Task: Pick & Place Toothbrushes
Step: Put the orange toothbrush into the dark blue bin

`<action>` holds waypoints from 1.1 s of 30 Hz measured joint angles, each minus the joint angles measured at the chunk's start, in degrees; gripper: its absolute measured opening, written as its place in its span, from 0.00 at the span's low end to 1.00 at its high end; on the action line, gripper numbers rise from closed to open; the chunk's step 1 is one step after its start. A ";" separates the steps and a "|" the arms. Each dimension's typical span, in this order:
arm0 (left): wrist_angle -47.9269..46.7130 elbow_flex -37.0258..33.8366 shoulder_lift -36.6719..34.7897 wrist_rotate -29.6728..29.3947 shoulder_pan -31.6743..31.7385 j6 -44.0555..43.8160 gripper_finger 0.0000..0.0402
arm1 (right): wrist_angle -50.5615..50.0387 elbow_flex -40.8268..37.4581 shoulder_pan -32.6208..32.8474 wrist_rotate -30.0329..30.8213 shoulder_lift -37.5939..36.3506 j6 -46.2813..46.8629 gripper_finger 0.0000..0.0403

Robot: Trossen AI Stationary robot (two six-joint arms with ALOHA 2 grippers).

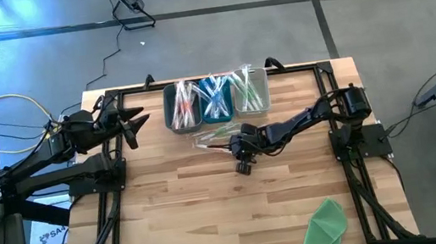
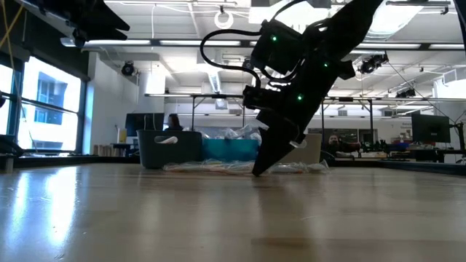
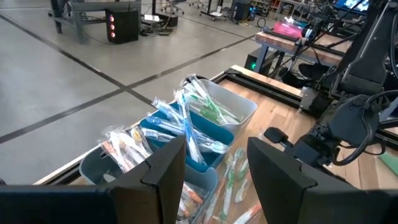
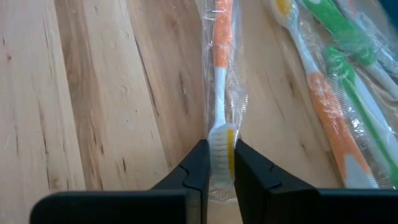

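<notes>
Right end effector (image 4: 217,163) around wrapped orange toothbrush (image 4: 221,68)

This is a robotics lab or workshop in an open industrial hall. A wooden table (image 1: 213,208) at the picture's centre stands on a bare concrete floor (image 1: 215,37) marked with dark lines, cables (image 1: 110,56) trailing at upper left. In the low view, ceiling strip lights (image 2: 182,44) run across the top, with workbenches (image 2: 408,149), monitors (image 2: 429,129) and seated people (image 2: 175,124) along the middle.
</notes>
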 joint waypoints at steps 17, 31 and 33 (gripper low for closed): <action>-2.89 0.00 -0.01 1.02 0.00 -1.05 0.42 | -0.49 0.02 0.33 -3.20 -0.39 -0.20 0.07; -2.86 0.00 -0.01 4.16 0.00 -3.47 0.42 | -0.74 -0.07 0.70 -6.79 -6.86 -6.89 0.07; -2.84 0.00 -0.01 4.07 0.00 -3.55 0.42 | -0.25 -0.06 0.38 -6.23 -9.14 -7.92 0.07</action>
